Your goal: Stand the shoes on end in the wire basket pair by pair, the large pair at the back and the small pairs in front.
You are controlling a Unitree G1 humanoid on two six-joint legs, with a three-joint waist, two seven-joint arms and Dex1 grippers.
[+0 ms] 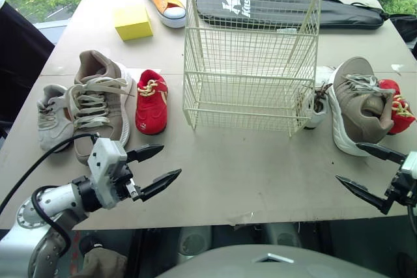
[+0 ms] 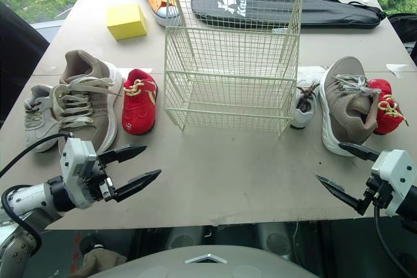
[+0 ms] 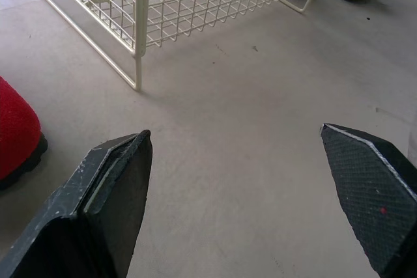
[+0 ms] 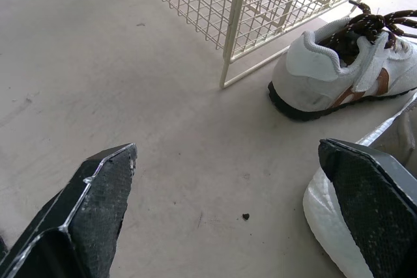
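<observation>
Empty and wide open, the left end effector (image 1: 171, 161) sits nearest the left red shoe (image 1: 98, 99) and the right end effector (image 1: 347, 161) nearest the right tan shoe (image 1: 357, 105), both shoes lying lengthwise front-to-back.

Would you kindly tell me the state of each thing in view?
wire basket: upright, empty
left gripper: open
right gripper: open
left tan shoe: flat on its sole
left red shoe: flat on its sole
grey shoe: flat on its sole
white shoe: flat on its sole
right tan shoe: lying on the table
</observation>
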